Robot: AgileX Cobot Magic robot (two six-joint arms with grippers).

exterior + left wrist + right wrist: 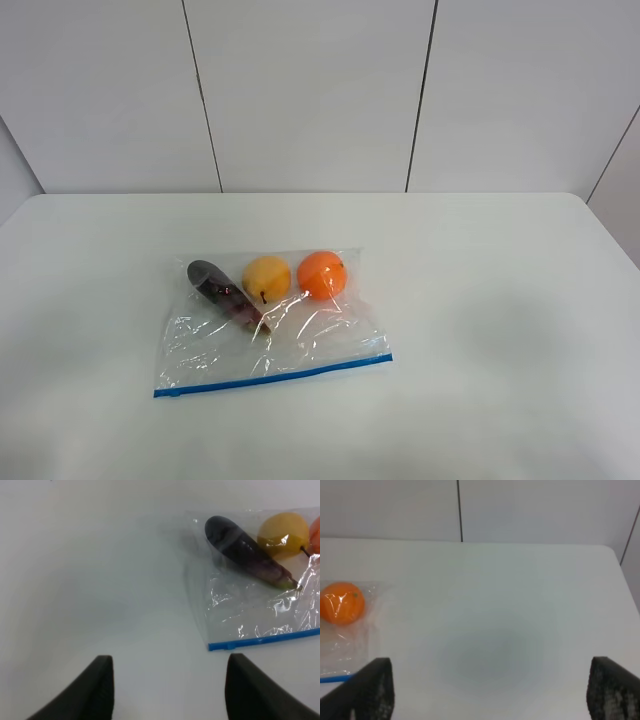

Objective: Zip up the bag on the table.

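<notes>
The left gripper [167, 690] hung above the table [480, 300] with its two dark fingers [90, 692] spread wide and nothing between them, the near corner of the bag [270, 320] lying just ahead of it and off toward one finger. The right gripper [487, 690] was likewise released, its fingertips [370, 687] far apart over bare white tabletop, with only the bag's end and the orange fruit in it showing at the side of its wrist view. The bag lay flat a little left of the table's middle, its blue zip strip [275, 377] along the near edge. Through the clear, crinkled plastic showed a dark purple fruit [225, 293], a yellow fruit [267, 277] beside it, and an orange fruit [321, 274] next to that, all toward the far side of the bag.
</notes>
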